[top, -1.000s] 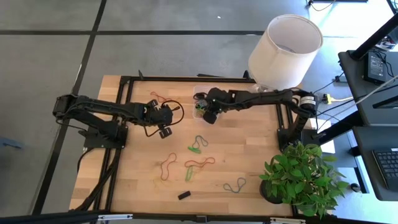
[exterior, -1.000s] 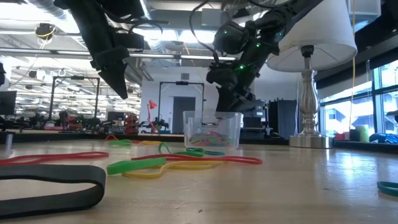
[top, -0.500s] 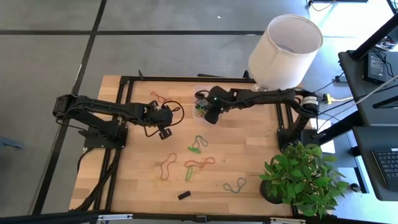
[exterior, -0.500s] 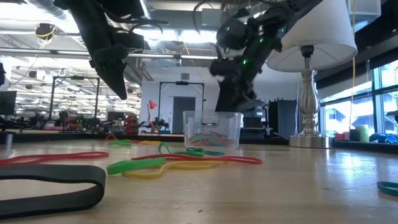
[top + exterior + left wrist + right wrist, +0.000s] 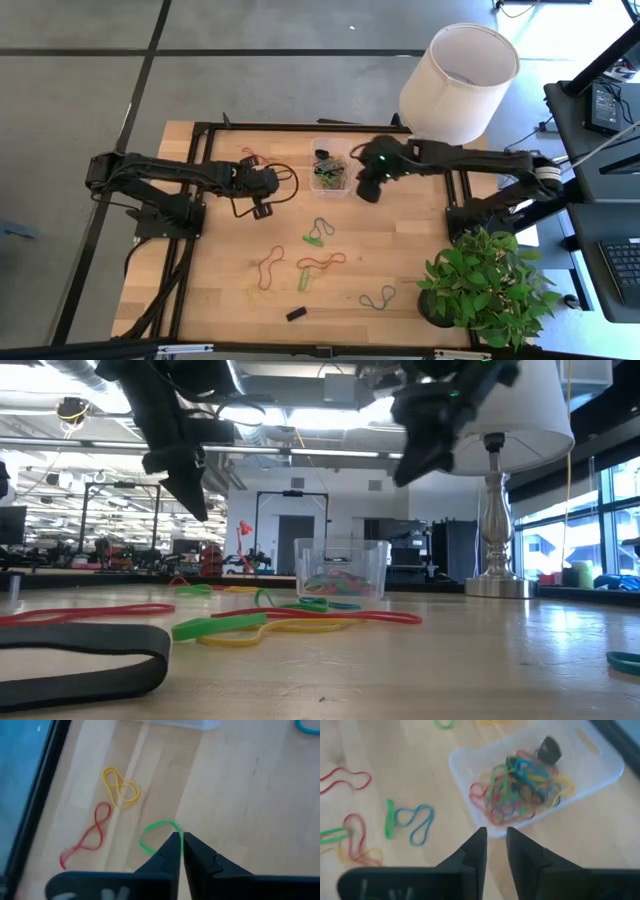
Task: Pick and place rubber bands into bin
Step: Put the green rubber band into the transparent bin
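Observation:
The clear bin [image 5: 331,167] stands at the table's far middle, with many coloured rubber bands [image 5: 520,790] and a wide black band [image 5: 549,749] lying in it. More rubber bands lie loose on the wood: red [image 5: 255,157], green and blue [image 5: 318,232], orange [image 5: 270,267], red and green [image 5: 318,262], blue [image 5: 378,298]. My right gripper [image 5: 367,193] hangs open and empty, high above the table just right of the bin. My left gripper [image 5: 262,208] hovers left of the bin with its fingers [image 5: 170,851] shut, above a green band [image 5: 156,831] that lies flat beside a yellow band [image 5: 120,790] and a red band [image 5: 85,842].
A white lampshade [image 5: 458,80] stands at the far right corner, its metal foot [image 5: 497,585] on the table. A potted plant [image 5: 485,285] fills the near right corner. A wide black band [image 5: 296,313] lies near the front edge, close to the low camera.
My right gripper has risen from the bin's mouth and drawn back toward the table's right edge, clear of the bin. The bin and the loose bands have stayed where they were.

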`<state>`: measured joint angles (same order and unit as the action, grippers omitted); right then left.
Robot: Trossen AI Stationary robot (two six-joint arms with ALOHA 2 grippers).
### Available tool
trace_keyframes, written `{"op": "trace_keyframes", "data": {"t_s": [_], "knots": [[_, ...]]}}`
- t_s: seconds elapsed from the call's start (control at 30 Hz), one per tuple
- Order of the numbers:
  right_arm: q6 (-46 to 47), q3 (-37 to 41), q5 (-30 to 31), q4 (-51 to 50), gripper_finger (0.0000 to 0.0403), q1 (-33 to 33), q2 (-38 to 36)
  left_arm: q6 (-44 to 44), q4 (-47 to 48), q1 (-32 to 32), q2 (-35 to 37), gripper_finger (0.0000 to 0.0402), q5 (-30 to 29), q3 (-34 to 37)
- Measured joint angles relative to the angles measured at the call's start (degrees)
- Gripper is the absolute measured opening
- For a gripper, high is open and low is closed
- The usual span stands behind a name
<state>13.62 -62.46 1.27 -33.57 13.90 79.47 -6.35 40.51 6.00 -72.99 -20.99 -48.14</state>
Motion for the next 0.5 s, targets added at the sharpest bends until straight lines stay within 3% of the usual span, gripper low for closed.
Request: {"op": "trace_keyframes", "data": {"t_s": [0.1,0.37,0.5], "knots": [[4.61,5.82,0.41,1.31,0.0068,-1.19,-4.98,2.47,-0.57,1.04,-0.67,0.0043,-0.91,0.0],[18.71,21.56,0.56,8.93,0.0056,-4.2,-15.92,-1.26,-0.67,4.98,-3.82,0.0107,-3.41,-0.01],[23.66,26.03,0.59,11.94,0.0052,-5.8,-19.77,0.57,-0.91,5.16,-4.13,0.0113,1.33,-0.02]]}}
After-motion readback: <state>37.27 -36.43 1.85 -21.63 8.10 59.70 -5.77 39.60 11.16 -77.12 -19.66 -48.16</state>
